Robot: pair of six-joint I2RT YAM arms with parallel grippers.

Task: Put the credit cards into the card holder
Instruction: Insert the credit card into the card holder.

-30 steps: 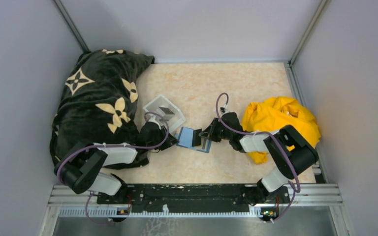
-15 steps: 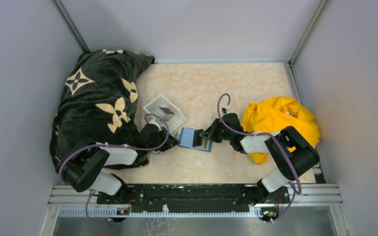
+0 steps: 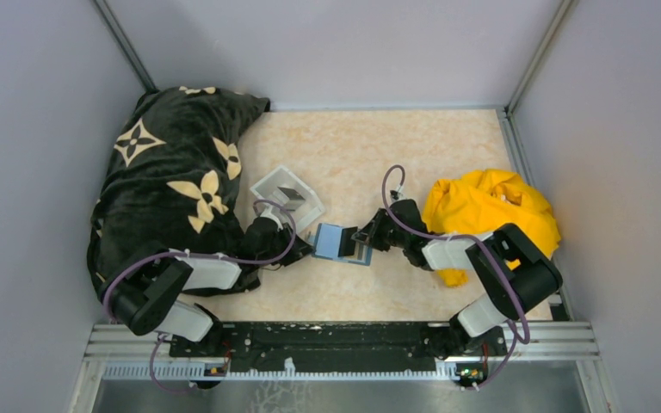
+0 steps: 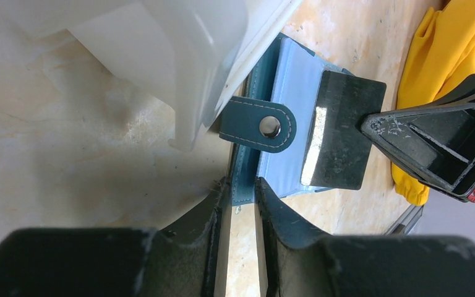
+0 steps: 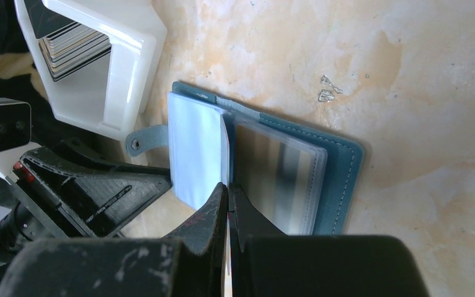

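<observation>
A teal card holder [image 3: 337, 241] lies open like a book at the middle of the marbled desk [image 3: 379, 146], with two robot arms meeting over it. The left tool [image 4: 242, 185], narrowed to a slim gap, pinches the holder's left cover by its near edge, just below the snap tab [image 4: 260, 125]. The right tool [image 5: 227, 192], reaching in from the holder's right, is pressed tight on a dark grey card [image 4: 340, 139] and holds it over the holder's pale blue inner leaf, at the fold where that leaf meets a clear window pocket. Whether the card's leading edge has entered a slot cannot be told.

Just off the holder's far left corner is a white plastic tray [image 5: 133, 74], and a stack of cards [image 5: 74, 49] stands on edge inside it. A black blanket [image 3: 163, 172] with cream flower shapes is heaped well to the left of the holder, beyond the tray. A crumpled yellow cloth [image 3: 482, 206] sits well to the holder's right, behind the right arm.
</observation>
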